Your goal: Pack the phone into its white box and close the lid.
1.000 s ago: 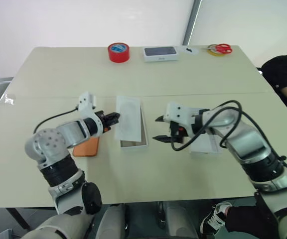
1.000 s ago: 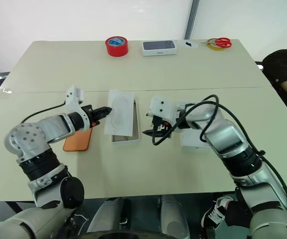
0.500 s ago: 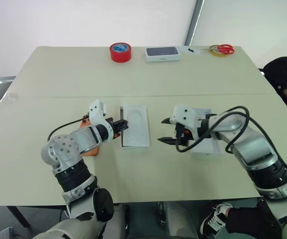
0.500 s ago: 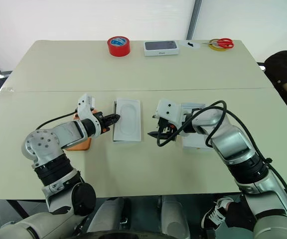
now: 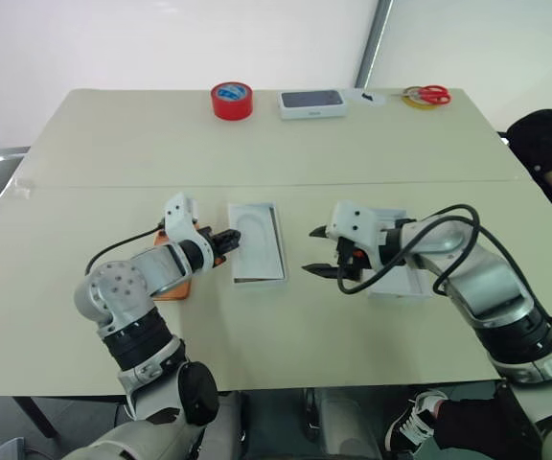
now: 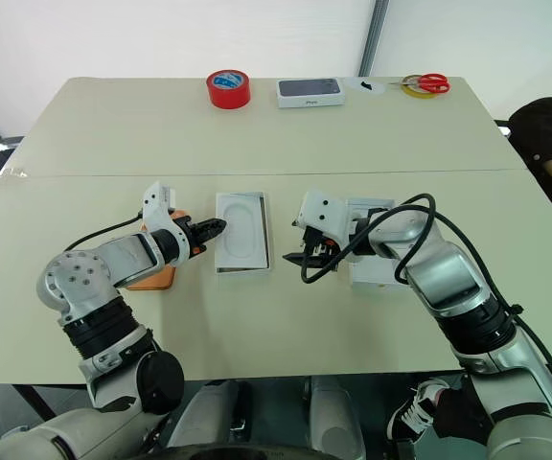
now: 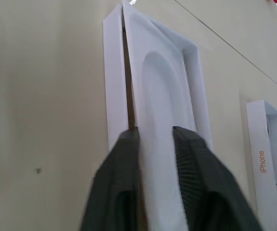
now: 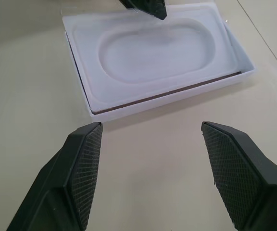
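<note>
The box is seen near the middle of the table, with a thin white insert bearing an oval recess laid in it, slightly askew so that a brown strip of floor shows along one side. The left gripper is held at the insert's left edge; its fingers are parted a little, over the insert's rim, and whether they pinch it cannot be told. The phone lies flat to the left of the box, partly hidden under the left arm. The right gripper is held just right of the box, its fingers spread wide and empty. The lid lies inside-up behind that gripper, toward the table's right side. Along the far edge are set a red tape roll, another white box and scissors.
</note>
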You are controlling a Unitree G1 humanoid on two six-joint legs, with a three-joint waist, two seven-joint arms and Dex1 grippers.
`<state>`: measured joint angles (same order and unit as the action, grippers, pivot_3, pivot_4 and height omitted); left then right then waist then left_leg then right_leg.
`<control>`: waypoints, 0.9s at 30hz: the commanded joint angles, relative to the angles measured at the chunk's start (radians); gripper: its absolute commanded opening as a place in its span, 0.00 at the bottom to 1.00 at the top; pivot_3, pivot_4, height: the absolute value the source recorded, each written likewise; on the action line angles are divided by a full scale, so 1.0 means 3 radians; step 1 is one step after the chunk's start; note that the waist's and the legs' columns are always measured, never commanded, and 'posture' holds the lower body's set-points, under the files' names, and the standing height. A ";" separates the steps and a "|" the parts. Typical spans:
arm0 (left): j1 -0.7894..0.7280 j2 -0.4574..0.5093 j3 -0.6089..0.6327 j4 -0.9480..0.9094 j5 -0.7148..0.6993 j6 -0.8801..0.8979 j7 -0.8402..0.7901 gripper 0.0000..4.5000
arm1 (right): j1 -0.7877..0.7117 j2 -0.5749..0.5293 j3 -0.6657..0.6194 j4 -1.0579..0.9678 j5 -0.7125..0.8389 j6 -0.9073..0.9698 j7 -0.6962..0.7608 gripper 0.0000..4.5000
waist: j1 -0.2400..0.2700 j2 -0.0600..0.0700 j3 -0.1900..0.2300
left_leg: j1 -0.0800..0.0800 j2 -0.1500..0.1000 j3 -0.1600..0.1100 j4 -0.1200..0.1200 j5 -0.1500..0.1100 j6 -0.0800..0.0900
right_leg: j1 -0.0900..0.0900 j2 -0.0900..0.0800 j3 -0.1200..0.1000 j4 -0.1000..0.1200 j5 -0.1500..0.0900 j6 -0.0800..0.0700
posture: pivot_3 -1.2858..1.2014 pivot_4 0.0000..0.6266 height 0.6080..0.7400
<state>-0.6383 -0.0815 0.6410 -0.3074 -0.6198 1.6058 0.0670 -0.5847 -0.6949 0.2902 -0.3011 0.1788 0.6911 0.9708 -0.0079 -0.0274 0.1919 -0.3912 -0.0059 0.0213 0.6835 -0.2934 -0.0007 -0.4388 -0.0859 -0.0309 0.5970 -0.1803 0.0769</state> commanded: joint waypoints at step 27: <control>0.1372 0.2260 -0.0819 -0.0442 0.0164 -0.2029 -0.1709 0.86 | -0.0956 0.1429 0.0471 0.1349 -0.0643 -0.0012 -0.1103 0.01 | -0.0024 0.0003 -0.0001 | 0.0000 0.0011 0.0004 -0.0012 0.0006 -0.0011 | -0.0017 0.0011 0.0006 0.0007 -0.0003 -0.0021 | 0.52 0.24 0.94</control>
<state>-0.2435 0.5675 0.4018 -0.4130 -0.5970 1.1093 -0.3725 -0.8331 -0.2881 0.4304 0.0716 0.0054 0.7199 0.6663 -0.0151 -0.0266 0.1917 -0.3917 -0.0026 0.0224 0.6798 -0.2917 -0.0042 -0.4438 -0.0833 -0.0293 0.5984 -0.1810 0.0701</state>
